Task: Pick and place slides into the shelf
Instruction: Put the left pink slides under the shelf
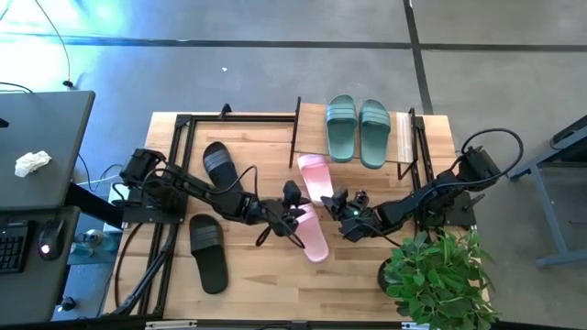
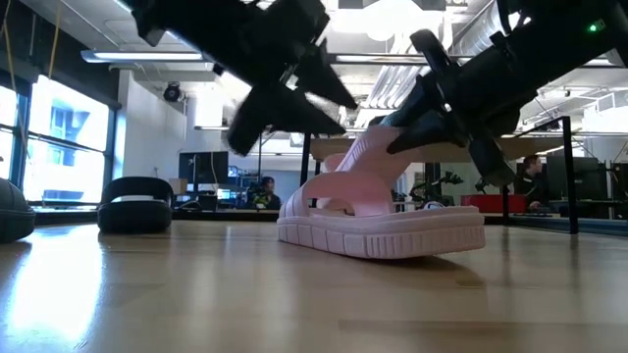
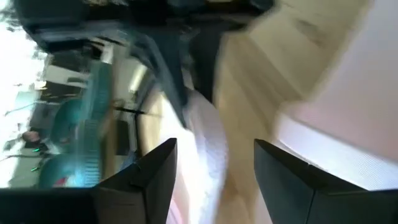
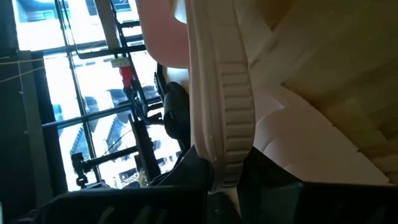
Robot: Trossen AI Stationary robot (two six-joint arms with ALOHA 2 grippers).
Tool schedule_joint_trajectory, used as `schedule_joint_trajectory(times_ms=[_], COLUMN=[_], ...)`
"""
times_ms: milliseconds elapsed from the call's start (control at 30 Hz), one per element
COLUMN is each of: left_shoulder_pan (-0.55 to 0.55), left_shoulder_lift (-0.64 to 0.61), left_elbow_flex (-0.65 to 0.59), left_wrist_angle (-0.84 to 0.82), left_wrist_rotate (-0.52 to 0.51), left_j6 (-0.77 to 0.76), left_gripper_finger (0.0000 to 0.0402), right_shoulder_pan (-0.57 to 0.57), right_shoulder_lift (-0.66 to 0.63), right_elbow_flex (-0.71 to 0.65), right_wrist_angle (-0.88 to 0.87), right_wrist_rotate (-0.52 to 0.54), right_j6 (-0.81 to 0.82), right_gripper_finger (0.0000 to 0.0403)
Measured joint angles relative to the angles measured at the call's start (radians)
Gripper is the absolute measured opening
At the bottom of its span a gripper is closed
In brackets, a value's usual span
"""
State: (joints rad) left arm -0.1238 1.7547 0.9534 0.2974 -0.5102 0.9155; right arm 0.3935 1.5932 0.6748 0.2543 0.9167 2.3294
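Pink slides (image 1: 315, 206) lie mid-desk, one propped on the other. Right gripper (image 1: 341, 203) clenches the upper slide's edge; left gripper (image 1: 298, 213), released, hangs beside them. Green slides (image 1: 357, 129) sit on the shelf (image 1: 404, 139).

Green slides (image 1: 358, 129) sit paired on the shelf (image 1: 404, 139). Pink slides (image 1: 315, 203) lie mid-table, one tilted. Black slides (image 1: 208, 252) lie apart, left.

No readable text, no label, no brand, no number, no sign on any thing in the four views
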Motion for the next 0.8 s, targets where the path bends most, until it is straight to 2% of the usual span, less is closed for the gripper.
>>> schedule_joint_trajectory(times_ms=[167, 300, 400, 600, 800], left_shoulder_pan=[-0.001, -0.001, -0.001, -0.001, 0.005], left_shoulder_lift=[0.06, 0.076, 0.092, 0.122, 0.155], left_elbow_flex=[0.049, 0.085, 0.097, 0.122, 0.157], left_wrist_angle=[-0.02, -0.045, -0.081, -0.069, -0.064], left_wrist_rotate=[-0.115, -0.111, -0.156, -0.137, -0.167], left_j6=[0.004, 0.0, 0.001, 0.0, -0.004], left_gripper_finger=[0.019, 0.0183, 0.0179, 0.0177, 0.0169], right_shoulder_pan=[-0.002, -0.018, -0.032, -0.04, -0.04], right_shoulder_lift=[0.006, 0.015, 0.015, 0.016, 0.016], right_elbow_flex=[0.043, 0.071, 0.072, 0.07, 0.069], right_wrist_angle=[-0.065, -0.108, -0.109, -0.096, -0.086], right_wrist_rotate=[0.016, 0.017, 0.017, 0.009, 0.014], right_j6=[0.004, 0.003, 0.004, 0.001, 0.0], right_gripper_finger=[0.0016, 0.0016, 0.0016, 0.0016, 0.0016])
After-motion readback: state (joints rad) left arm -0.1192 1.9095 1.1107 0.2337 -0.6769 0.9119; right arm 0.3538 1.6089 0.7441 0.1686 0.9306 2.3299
